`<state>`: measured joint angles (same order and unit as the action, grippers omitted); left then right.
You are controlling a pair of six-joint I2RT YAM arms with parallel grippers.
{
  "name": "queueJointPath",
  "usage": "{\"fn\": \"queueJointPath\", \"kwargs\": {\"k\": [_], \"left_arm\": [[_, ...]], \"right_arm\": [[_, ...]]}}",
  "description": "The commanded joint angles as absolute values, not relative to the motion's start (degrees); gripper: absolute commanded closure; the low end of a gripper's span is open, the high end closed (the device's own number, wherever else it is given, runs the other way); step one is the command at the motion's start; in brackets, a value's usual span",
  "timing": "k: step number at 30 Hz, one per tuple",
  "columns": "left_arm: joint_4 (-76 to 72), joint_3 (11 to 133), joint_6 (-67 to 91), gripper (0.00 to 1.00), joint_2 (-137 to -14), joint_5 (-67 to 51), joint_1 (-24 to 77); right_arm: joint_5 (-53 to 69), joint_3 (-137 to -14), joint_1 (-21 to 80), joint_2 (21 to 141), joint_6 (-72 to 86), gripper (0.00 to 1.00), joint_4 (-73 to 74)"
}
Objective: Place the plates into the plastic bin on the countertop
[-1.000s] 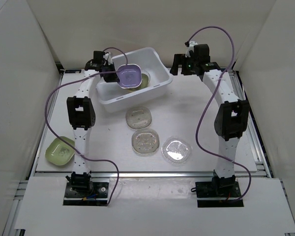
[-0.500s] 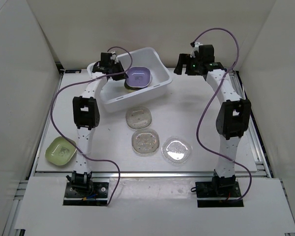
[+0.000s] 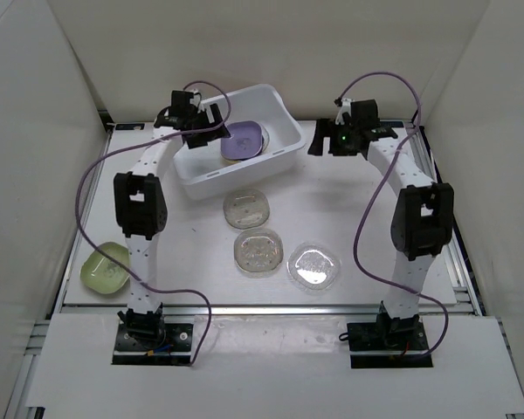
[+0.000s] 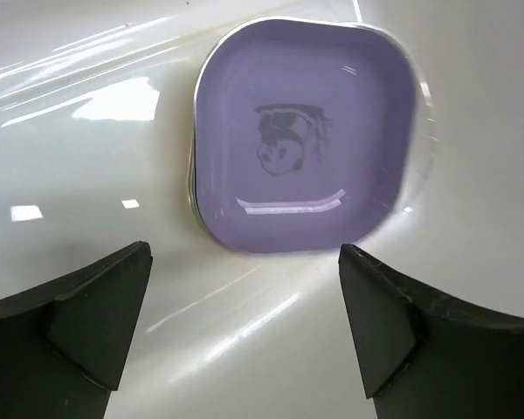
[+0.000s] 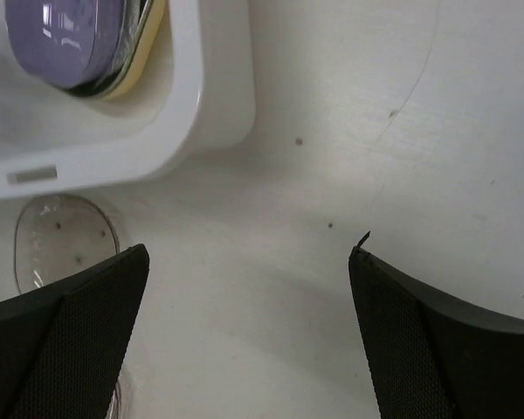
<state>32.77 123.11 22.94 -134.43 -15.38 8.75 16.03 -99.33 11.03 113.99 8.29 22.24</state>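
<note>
Seen from above, the large white rectangular plastic bin (image 3: 244, 170) sits at the back of the flat off-white countertop (image 3: 358, 209), left of centre. A purple rounded-square plate (image 3: 242, 140) lies inside it on top of other plates; I cannot make out how many. The left gripper (image 3: 211, 131) hangs over the bin's left part. The right gripper (image 3: 326, 142) hovers over bare countertop just right of the bin. In front of the bin lie a clear plastic plate (image 3: 246, 208), a second clear plate (image 3: 258, 250) nearer the arms, and a third clear plate (image 3: 313, 264) to its right. A pale green plate (image 3: 105, 267) sits by the left arm.

In the left wrist view, the purple plate bears a cartoon face. The left fingers (image 4: 79, 323) stand wide apart and hold nothing.

In the right wrist view, the right fingers (image 5: 61, 349) are spread wide and empty above the countertop. At the top left, in the bin's corner, the purple plate rests on a yellowish plate (image 5: 148, 39).
</note>
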Motion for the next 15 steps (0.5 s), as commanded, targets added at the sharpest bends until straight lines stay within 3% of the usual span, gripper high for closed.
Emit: {"fn": "queueJointPath", "kwargs": {"k": [1,6,15], "left_arm": [[31.99,117.09,21.01,0.01,-117.38,-10.49,9.75],[30.42,100.43,22.67,0.01,-102.33,-2.74,9.93],[29.18,72.53,29.44,0.01,-72.27,5.36,9.49]], "right_arm": [[15.21,-93.88,13.7,105.84,6.16,0.03,19.51],[10.55,-84.04,20.91,102.83,3.51,0.04,18.02],[14.07,-69.29,29.35,103.36,16.34,0.09,-3.55]]}}
